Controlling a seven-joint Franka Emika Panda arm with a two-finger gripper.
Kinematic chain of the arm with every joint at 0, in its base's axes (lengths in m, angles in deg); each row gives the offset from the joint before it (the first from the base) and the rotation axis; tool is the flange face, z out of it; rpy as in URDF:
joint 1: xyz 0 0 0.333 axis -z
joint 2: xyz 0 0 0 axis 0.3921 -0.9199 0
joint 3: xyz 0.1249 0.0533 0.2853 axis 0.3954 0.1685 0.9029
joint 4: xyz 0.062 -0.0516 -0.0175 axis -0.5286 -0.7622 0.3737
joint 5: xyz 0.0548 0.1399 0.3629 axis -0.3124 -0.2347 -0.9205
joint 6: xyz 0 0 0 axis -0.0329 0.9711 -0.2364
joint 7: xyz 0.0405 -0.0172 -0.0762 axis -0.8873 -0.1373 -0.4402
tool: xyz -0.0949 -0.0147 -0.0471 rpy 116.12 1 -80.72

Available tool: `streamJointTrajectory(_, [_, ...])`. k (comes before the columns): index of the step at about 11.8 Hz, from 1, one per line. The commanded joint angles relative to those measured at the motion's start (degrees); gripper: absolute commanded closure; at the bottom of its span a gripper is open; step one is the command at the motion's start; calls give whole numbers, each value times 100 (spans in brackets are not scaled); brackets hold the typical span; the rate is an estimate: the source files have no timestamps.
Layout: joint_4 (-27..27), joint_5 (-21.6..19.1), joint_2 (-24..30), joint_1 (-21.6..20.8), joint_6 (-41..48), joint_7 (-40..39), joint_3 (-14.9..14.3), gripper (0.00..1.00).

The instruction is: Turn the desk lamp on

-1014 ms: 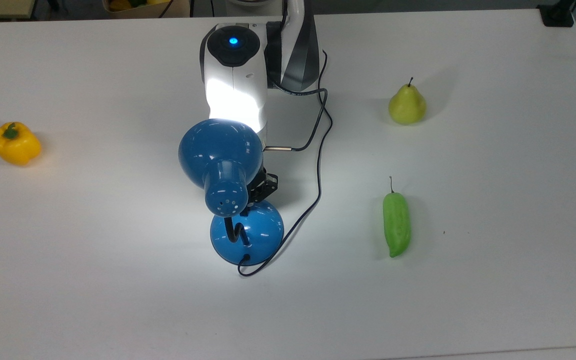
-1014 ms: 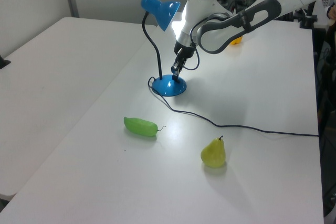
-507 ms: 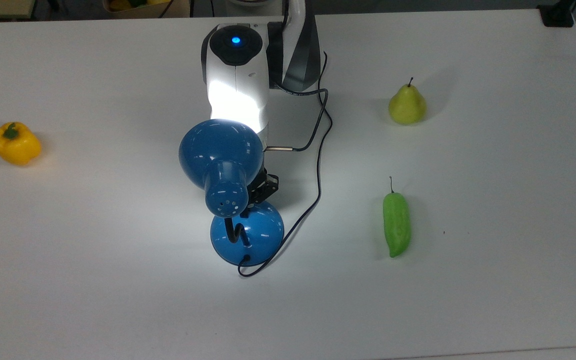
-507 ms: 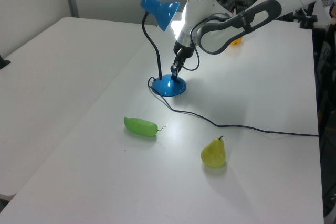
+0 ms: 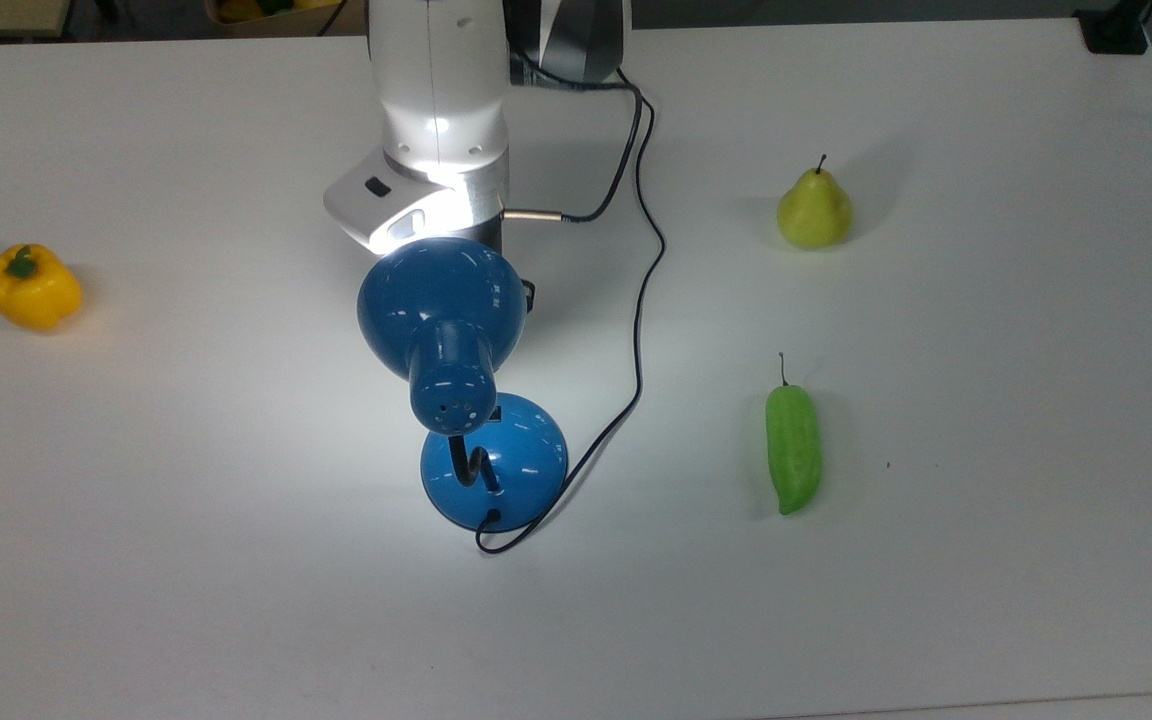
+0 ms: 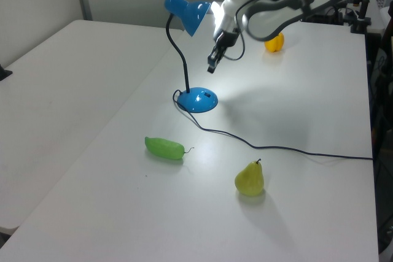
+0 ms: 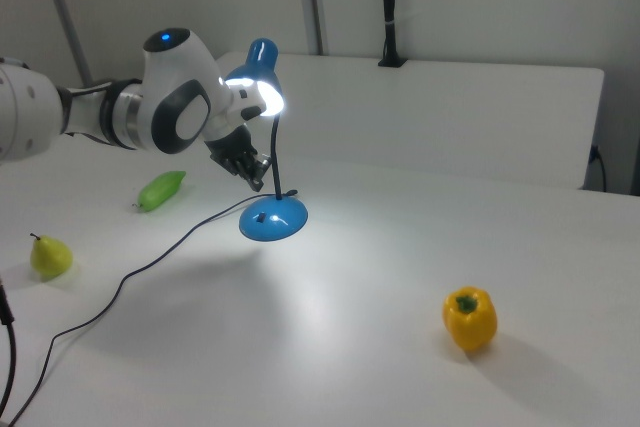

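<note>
Desk lamp (image 5: 456,340) stands near the middle of the white table (image 5: 186,580), and we see it lit: its bell shade glows in the right view and throws a bright pool on the tabletop around the round blue base (image 5: 511,465). The black bendy neck (image 6: 180,59) rises from the base and curves over to the shade, which in the top view hangs above the table just beyond the base. A thin black cord (image 5: 641,330) leaves the base and runs off across the table.

We see the gripper (image 6: 213,63) in the air above the base, clear of it and just beside the neck, below the shade's rim. Its black fingers (image 7: 252,173) point down at a slant; they are shut together, with nothing between them. The white arm (image 5: 436,100) reaches in from the top view's upper edge, its wrist brightly lit by the shade.

Farther out, 3 pieces of produce lie well apart: a green pepper (image 5: 793,450) and a pear (image 5: 814,210) at the top view's right, and a yellow bell pepper (image 5: 32,287) at the top view's far left.
</note>
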Motion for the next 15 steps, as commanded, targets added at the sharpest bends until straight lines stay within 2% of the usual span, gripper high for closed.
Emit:
streamJointTrajectory(1, [-513, 26, 884, -7, 937, 311, -58, 98])
streamJointTrajectory(5, [-601, 35, 1491, 160, 1772, 321, -58, 86])
streamJointTrajectory(6, [-732, 44, 1727, 212, 1887, 286, -58, 77])
streamJointTrajectory(7, [-855, 53, 1895, 239, 1914, 277, -58, 72])
streamJointTrajectory(8, [-995, 70, 2097, 265, 1949, 277, -58, 61])
streamJointTrajectory(10, [-1014, 70, 2326, 405, 2439, 268, -58, 0])
streamJointTrajectory(15, [-988, 88, 2565, 389, 3048, 320, -58, 0])
